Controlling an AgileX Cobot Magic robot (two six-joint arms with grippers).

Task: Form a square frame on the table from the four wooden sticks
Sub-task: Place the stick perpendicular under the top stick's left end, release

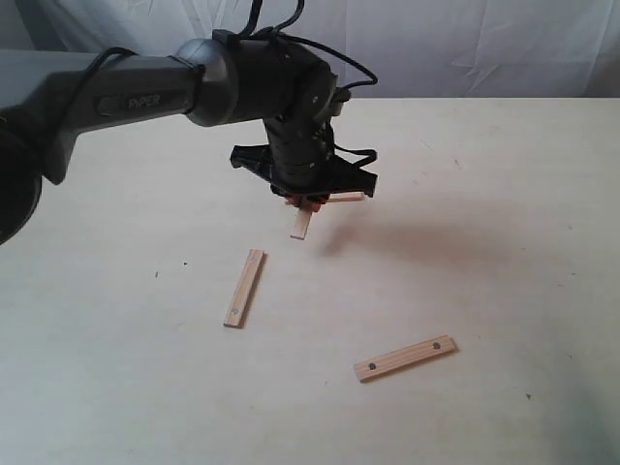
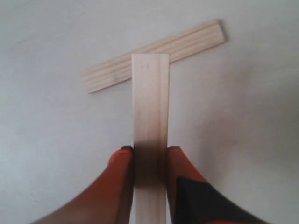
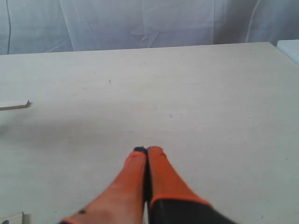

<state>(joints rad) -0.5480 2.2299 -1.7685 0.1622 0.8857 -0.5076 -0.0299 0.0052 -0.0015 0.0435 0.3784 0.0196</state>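
Observation:
My left gripper [image 1: 306, 202] [image 2: 149, 151] is shut on a wooden stick [image 2: 150, 102] [image 1: 301, 225], held just above the table [image 1: 465, 242]. The held stick's far end overlaps a second stick [image 2: 187, 44] [image 1: 347, 197] lying crosswise beneath it, forming a T. Two more sticks lie loose nearer the front: one [image 1: 244, 288] at centre left, one [image 1: 405, 357] at lower right, both with small dark dots near the ends. My right gripper [image 3: 147, 150] is shut on nothing, well above bare table; it does not show in the exterior view. No square frame is formed.
A white cloth backdrop [image 1: 465, 44] hangs behind the table's far edge. The left arm [image 1: 145, 92] reaches in from the upper left. In the right wrist view a stick end [image 3: 16, 105] pokes in at one side and another corner [image 3: 11, 218] at the frame's edge.

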